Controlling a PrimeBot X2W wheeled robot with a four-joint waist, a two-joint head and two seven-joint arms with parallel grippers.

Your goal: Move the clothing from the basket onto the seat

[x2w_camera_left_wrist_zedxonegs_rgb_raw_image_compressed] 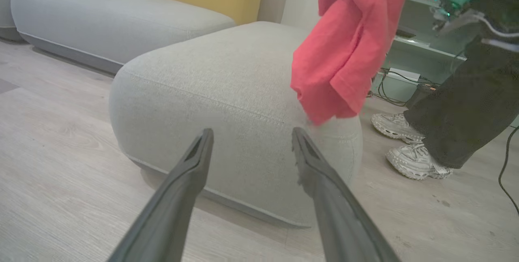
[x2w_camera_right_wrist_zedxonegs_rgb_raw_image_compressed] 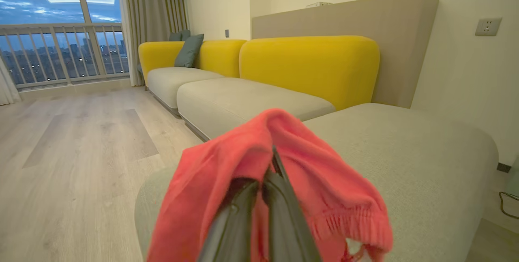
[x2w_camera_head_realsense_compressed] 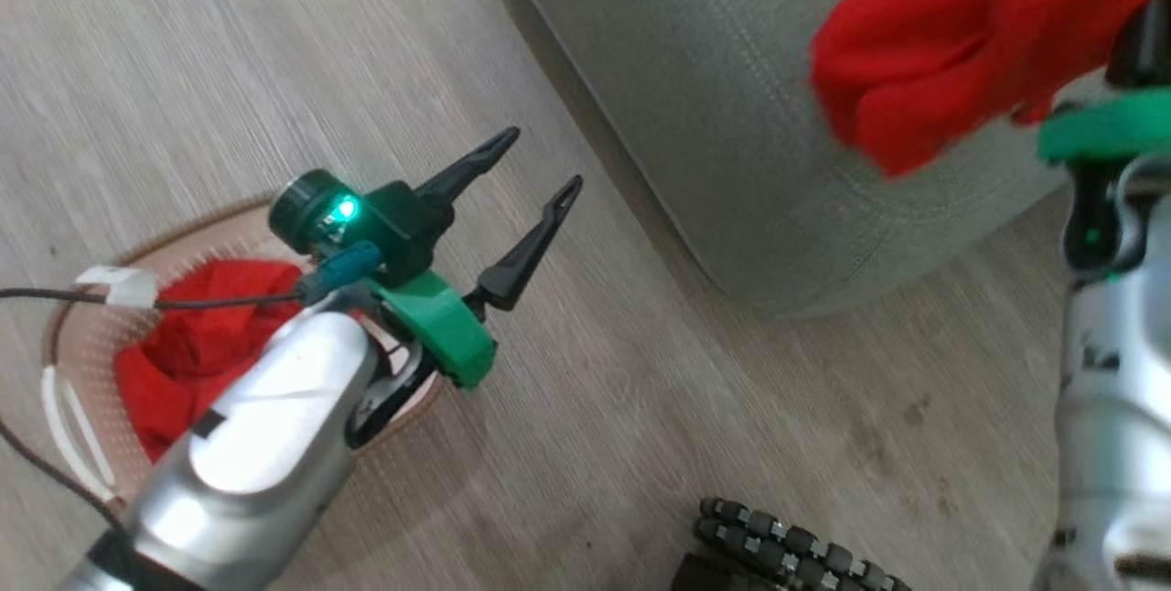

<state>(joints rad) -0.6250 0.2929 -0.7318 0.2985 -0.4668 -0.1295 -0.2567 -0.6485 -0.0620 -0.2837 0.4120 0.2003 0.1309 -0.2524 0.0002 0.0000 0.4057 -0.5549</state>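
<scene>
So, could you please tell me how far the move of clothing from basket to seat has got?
Done: nothing yet; no garment visibly lies on the seat. In hand: the right tool is shut on a red garment, hanging over the seat. To do: more red clothing sits in the basket, and the left tool is open and empty.

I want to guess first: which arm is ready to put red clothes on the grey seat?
Right: the right gripper is shut on a red garment hanging over the seat. The left gripper is open and empty, near the basket.
</scene>
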